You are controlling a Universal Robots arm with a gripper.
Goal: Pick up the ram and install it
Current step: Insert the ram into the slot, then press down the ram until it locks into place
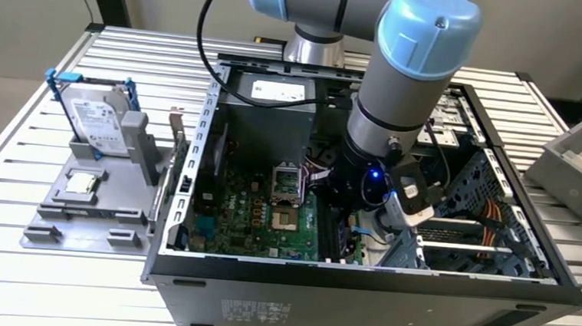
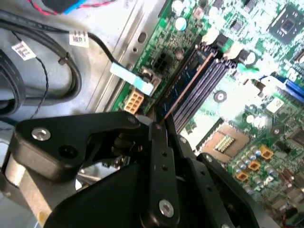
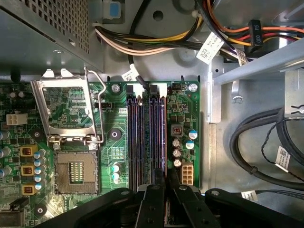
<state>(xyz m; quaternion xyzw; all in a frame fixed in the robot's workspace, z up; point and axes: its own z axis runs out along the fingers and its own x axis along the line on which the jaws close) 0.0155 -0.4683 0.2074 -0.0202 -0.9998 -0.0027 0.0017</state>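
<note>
- Second wrist view: gripper (image 2: 159,124) clamped on the ram (image 2: 183,88), which stands in a motherboard (image 2: 247,90) slot.
- Exterior view: arm reaching into the computer case (image 1: 364,291), near its front wall; hard drive (image 1: 101,125) outside.
- First wrist view: open CPU socket (image 3: 75,171) beside the slots.

Colours inside the case, mostly green, black and grey

The motherboard (image 3: 118,142) is bright green with black slots (image 3: 134,142), and the ram (image 2: 183,88) is dark blue with a coppery edge. The claw (image 3: 166,187) is matte black all over; the arm (image 1: 410,71) above it is grey with pale blue caps. The case (image 1: 364,299) is dark grey, the hard drive (image 1: 99,123) silver in a blue frame, and the tabletop (image 1: 15,290) is ribbed silver-white.
</note>
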